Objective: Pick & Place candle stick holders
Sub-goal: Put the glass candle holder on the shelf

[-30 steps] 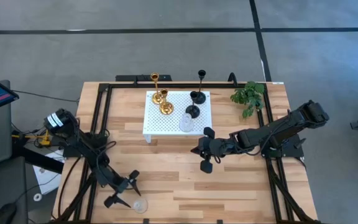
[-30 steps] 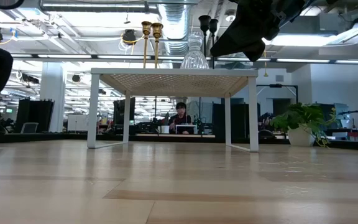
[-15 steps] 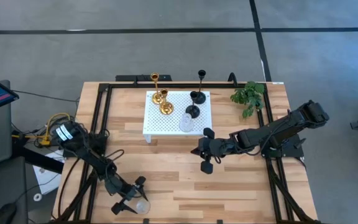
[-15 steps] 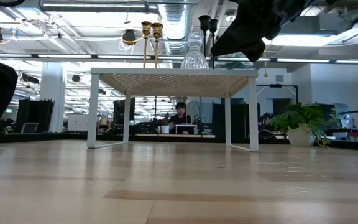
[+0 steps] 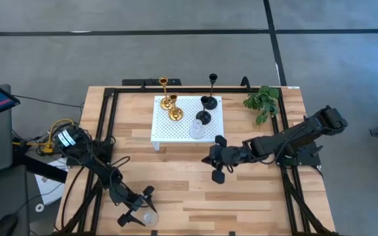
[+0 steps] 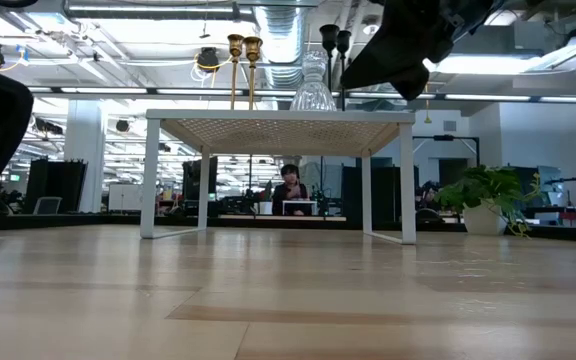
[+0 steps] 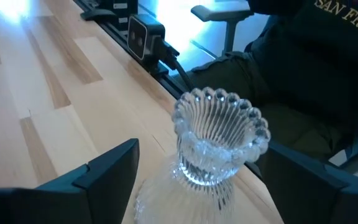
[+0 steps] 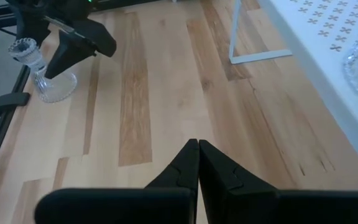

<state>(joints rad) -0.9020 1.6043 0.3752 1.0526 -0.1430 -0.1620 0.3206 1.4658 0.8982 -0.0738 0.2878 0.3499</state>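
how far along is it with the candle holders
Done: five holders stand on the white platform, two gold, two black, one clear. In hand: the open left gripper straddles the last clear glass holder near the table's front edge, not yet closed. Left: carry it over. The shut right gripper waits mid-table.

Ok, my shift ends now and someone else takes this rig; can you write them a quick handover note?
Left gripper: open, fingers either side of the clear glass holder near the table's front edge, not closed on it.
Right gripper: shut, empty, waiting mid-table beside the white platform.
On the platform: two gold holders, two black holders, one clear holder.
Left: grip the last clear holder and place it.
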